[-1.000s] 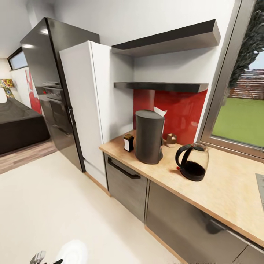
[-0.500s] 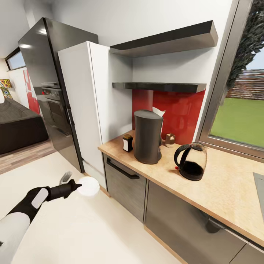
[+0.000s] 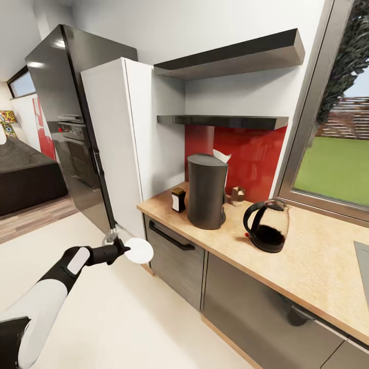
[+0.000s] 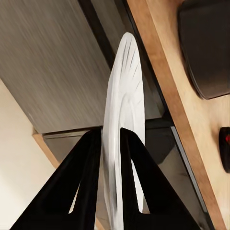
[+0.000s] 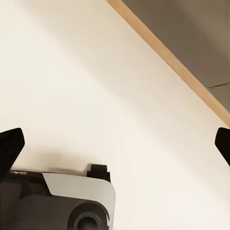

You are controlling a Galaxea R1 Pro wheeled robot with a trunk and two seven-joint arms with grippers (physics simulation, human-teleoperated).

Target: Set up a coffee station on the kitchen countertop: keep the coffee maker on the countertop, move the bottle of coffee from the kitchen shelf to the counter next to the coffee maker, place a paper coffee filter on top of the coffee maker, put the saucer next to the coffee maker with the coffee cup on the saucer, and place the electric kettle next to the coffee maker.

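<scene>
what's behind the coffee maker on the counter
A white paper coffee filter pokes up behind the coffee maker, in front of the red backsplash. A small tan box sits behind to its right. The filter's lower part is hidden by the maker.

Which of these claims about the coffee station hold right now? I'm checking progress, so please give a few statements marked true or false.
1. The left gripper is shut on the saucer. True.
2. The saucer already lies on the countertop. False: it is held in the air in front of the cabinet fronts, below the worktop's edge.
3. The bottle of coffee stands on the countertop beside the coffee maker. True.
4. The electric kettle sits on the kitchen shelf. False: it stands on the countertop.
5. The right gripper is shut on a cup. False: its fingertips are wide apart with nothing between them.
</scene>
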